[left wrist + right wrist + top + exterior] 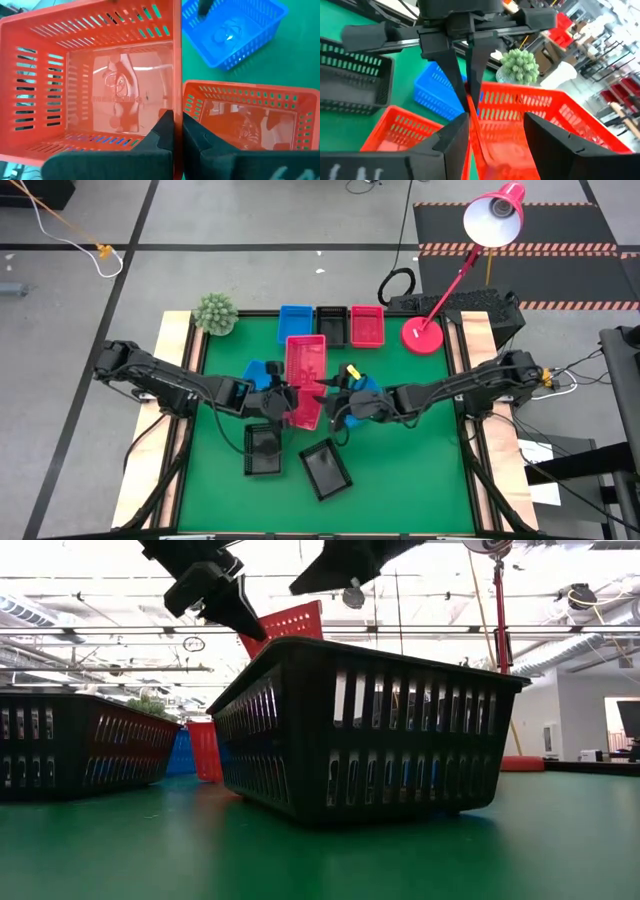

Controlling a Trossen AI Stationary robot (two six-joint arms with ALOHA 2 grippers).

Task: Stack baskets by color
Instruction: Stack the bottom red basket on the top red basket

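My left gripper [287, 396] is shut on a red basket [305, 362] that stands tilted over the table's middle, above a second red basket [305, 416]. From the right, my right gripper [335, 394] stands open with its fingers on either side of the same basket's wall [485, 125]. I cannot tell whether they touch it. A blue basket [262, 372] lies left of the red ones, and another blue one [366, 392] lies under the right gripper. Blue [295, 320], black [330, 324] and red [367, 326] baskets stand in a row at the far edge. Two black baskets [262, 450] [325, 469] lie near. My left gripper pinches the red basket's thin side wall at its rim [175, 107] between the two fingers, one inside and one outside. The fingers come slanting down from the table's left. The basket is raised and tilted on edge [290, 625]; its lower part is hidden behind the black basket.
A red desk lamp [424, 332] stands at the far right corner and a green spiky plant [214, 313] at the far left. In the low view the near black basket [360, 730] blocks the middle. Bare green mat lies at the near right.
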